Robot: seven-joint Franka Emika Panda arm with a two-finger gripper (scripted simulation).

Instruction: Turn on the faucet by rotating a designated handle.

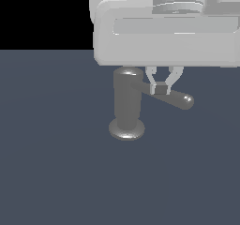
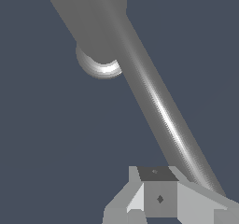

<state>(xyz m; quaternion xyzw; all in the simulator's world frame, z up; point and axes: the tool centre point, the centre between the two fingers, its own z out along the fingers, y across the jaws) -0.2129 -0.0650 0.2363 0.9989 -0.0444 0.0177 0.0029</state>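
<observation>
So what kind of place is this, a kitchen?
Not a real room: it looks like a computer simulation. A lone faucet with its handle stands on a flat, featureless grey floor against black.

Boxy pale-grey gripper (image 1: pixel 161 86), dark pads.

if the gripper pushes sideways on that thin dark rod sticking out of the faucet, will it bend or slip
The slim dark-grey rod handle looks rigid metal, so it probably swings rather than bends. Its rounded glossy surface could let the gripper slide toward the tip. The grey cylinder faucet has a wide base, so tipping seems unlikely.
</observation>
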